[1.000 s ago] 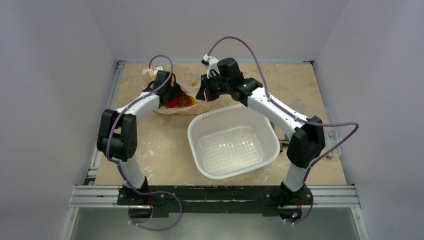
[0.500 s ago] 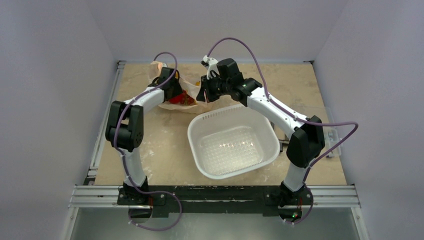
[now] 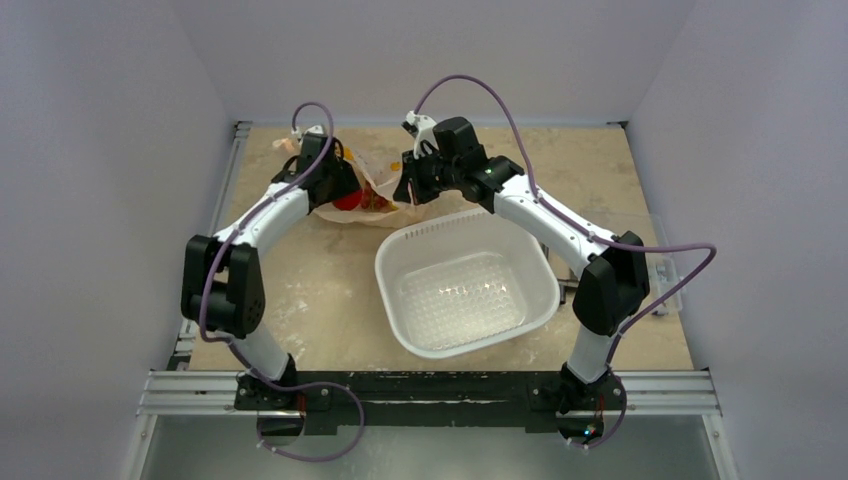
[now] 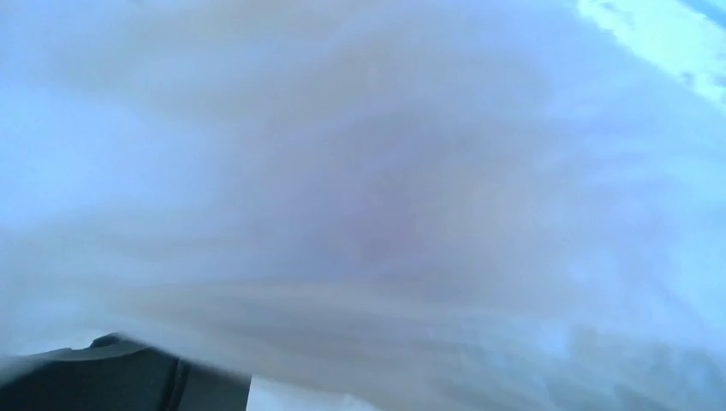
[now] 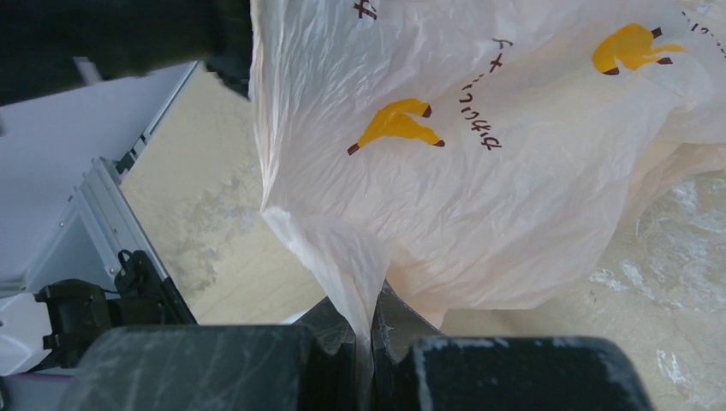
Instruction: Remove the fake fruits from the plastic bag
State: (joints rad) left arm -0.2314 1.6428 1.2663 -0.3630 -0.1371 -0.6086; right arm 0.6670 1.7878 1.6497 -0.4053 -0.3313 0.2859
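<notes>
As the left arm swung its elbow outward and drew its wrist back toward the far-left corner over the past second, the fake fruits (image 3: 352, 201) remained inside the plastic bag (image 3: 385, 210), with a red one and something reddish-yellow beside it showing at the mouth in the overhead view. None had reached the table (image 3: 330, 300) or the white basin (image 3: 465, 285), which stood just in front of the bag and held nothing that could be seen.

The bag lay on the far-left part of the table, slung between the two arms, and sat more gathered than a second before. The right gripper (image 5: 366, 330) had barely moved. Its fingers were pressed together on a twisted fold at the bag's edge, and the banana-printed film (image 5: 395, 122) rose crinkled above them, lifted off the tabletop.

The left gripper (image 3: 340, 188) was at the bag's opposite side. Its own camera was smothered by blurred peach plastic, so whether its fingers were spread or closed on something could not be told, though it seemed to be in or against the bag's mouth.

Whether the shift was an effort to pull the opening wider, tip the load toward it or lift a fruit out could not be told, and every fruit was still to be removed
</notes>
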